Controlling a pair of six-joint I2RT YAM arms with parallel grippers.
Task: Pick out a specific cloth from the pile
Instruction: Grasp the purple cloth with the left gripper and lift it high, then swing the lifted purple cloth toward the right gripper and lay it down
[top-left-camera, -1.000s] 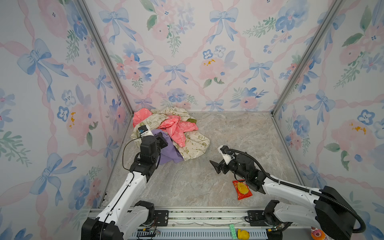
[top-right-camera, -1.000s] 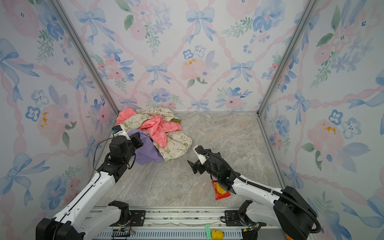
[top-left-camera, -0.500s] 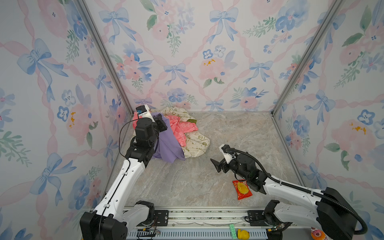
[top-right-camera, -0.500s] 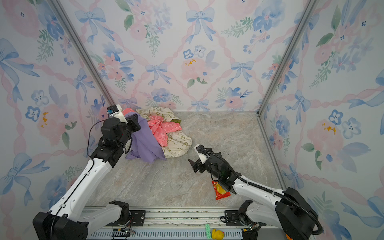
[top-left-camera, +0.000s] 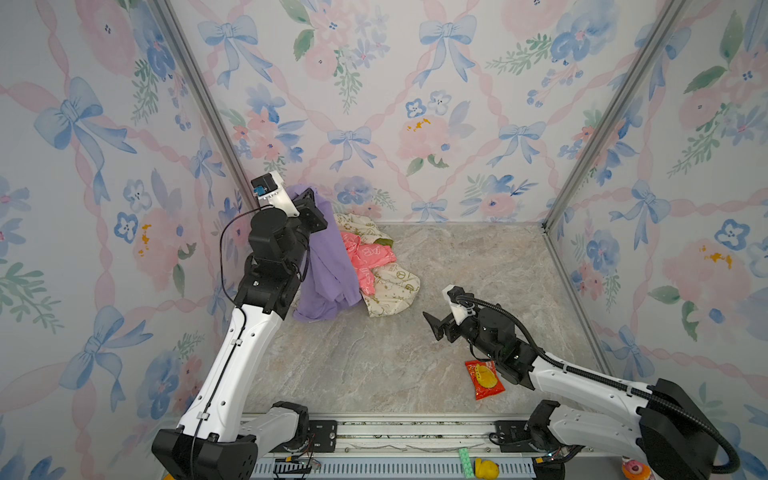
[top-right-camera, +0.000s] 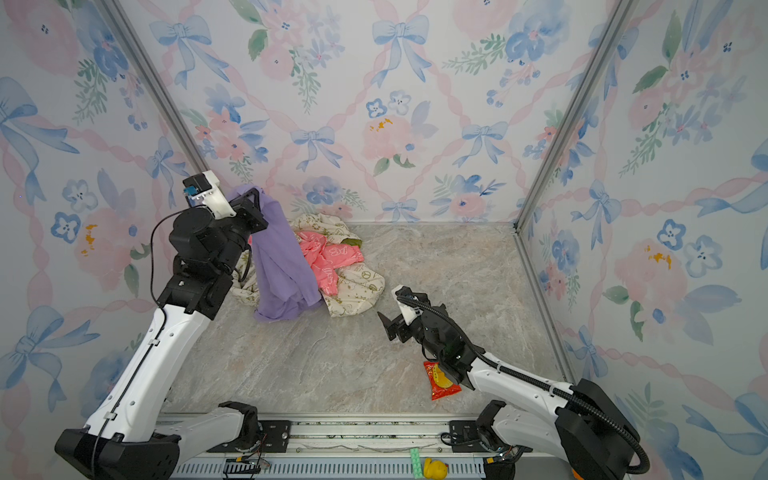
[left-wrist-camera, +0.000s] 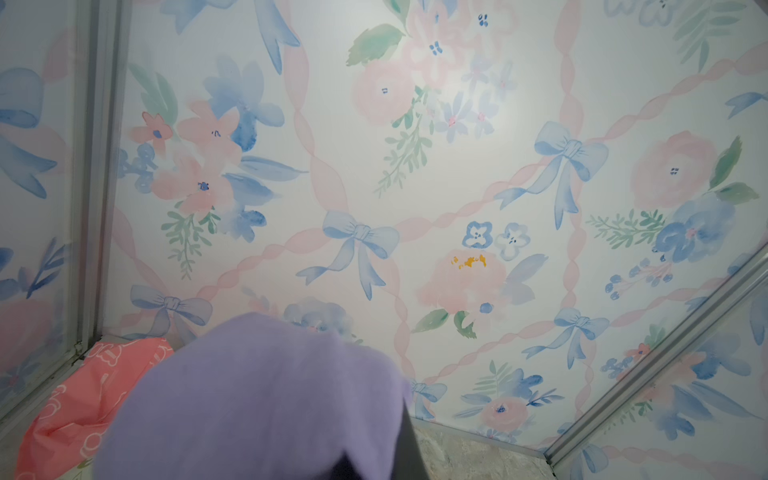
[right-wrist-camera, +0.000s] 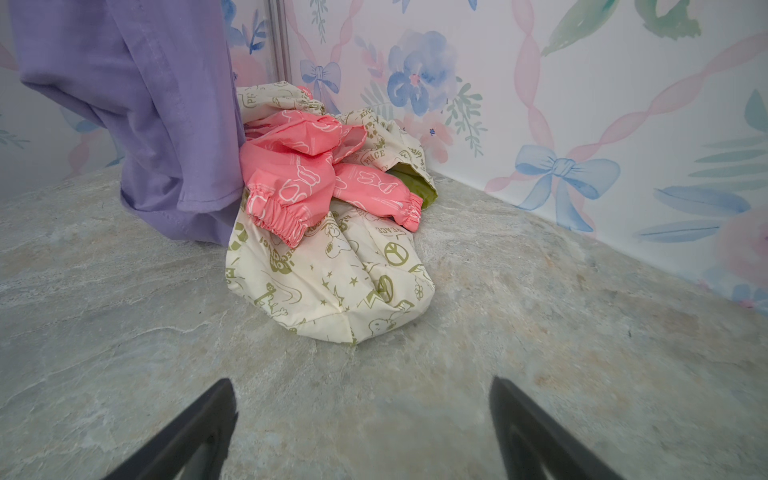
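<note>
The cloth (top-left-camera: 328, 266) (top-right-camera: 278, 266) is plain lavender and hangs in a long drape from my left gripper (top-left-camera: 309, 199) (top-right-camera: 251, 197), which is shut on its top end high up by the back left corner post. Its lower end reaches the floor beside the pile (top-left-camera: 388, 286) (top-right-camera: 355, 286), where a coral-pink printed cloth (right-wrist-camera: 299, 166) lies on a cream olive-printed one (right-wrist-camera: 332, 266). In the left wrist view the cloth (left-wrist-camera: 257, 407) covers the jaws. My right gripper (top-left-camera: 434, 326) (top-right-camera: 388, 326) (right-wrist-camera: 361, 415) is open and low over bare floor, pointing at the pile.
A red snack packet (top-left-camera: 484, 378) (top-right-camera: 442, 380) lies on the floor under my right forearm. Floral walls close in the back and both sides, with metal posts (top-left-camera: 208, 116) in the corners. A rail with a yellow toy (top-left-camera: 486, 469) runs along the front.
My left arm has risen toward the back left corner, pulling the lavender cloth up off the pile into a hanging drape. The right arm has stayed put.
</note>
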